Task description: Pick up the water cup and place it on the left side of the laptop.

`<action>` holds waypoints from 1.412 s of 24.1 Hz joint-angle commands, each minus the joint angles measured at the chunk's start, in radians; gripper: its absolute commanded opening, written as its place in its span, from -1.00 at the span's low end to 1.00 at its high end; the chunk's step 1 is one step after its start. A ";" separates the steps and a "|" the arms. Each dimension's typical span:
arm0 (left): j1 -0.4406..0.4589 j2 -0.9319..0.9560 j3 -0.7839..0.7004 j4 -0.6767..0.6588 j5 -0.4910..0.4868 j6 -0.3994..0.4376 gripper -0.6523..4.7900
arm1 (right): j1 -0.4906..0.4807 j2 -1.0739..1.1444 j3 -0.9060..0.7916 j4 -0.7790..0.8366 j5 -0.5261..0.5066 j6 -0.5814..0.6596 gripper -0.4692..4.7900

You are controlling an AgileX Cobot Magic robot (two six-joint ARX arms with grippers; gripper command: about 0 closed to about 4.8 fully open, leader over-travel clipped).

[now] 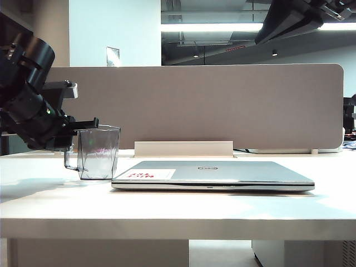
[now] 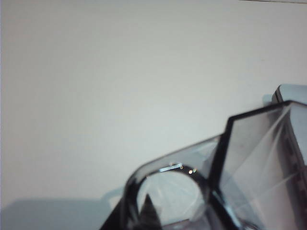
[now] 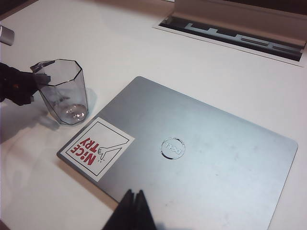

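One empty cup (image 1: 99,151) is standing upright just left of the laptop (image 1: 214,174), smoky and faceted. We are clamping its rim with our left gripper (image 1: 84,123); our right gripper (image 3: 133,207) is hovering shut above the laptop, holding nothing.

The water cup (image 1: 99,152) stands just beside the laptop (image 1: 214,175), table (image 1: 44,194) left of it bare.

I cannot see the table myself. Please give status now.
Left hand shut on water cup rim, cup at laptop's left side. Right hand shut, empty, above laptop. Nothing in the way.
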 commanded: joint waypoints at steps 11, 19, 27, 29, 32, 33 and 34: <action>0.002 0.043 0.001 0.009 -0.002 0.049 -0.78 | 0.000 -0.004 0.003 0.017 -0.002 0.016 -0.83; 0.002 0.042 0.001 -0.037 -0.001 0.048 -0.53 | 0.000 -0.004 0.003 0.017 -0.002 0.019 -0.83; 0.002 0.003 0.002 -0.092 0.006 0.048 -0.22 | 0.000 -0.004 0.004 0.017 -0.002 0.019 -0.83; 0.002 -0.018 0.002 -0.143 0.006 0.048 -0.20 | 0.000 -0.004 0.003 0.017 -0.002 0.019 -0.83; 0.002 -0.045 0.002 -0.216 0.007 0.041 -0.20 | 0.000 -0.004 0.004 0.017 -0.002 0.019 -0.83; 0.002 -0.056 0.002 -0.242 0.007 0.041 -0.20 | 0.000 -0.004 0.003 0.017 -0.002 0.019 -0.83; 0.000 -0.070 0.002 -0.272 0.007 0.041 -0.20 | 0.000 -0.004 0.003 0.017 -0.002 0.019 -0.83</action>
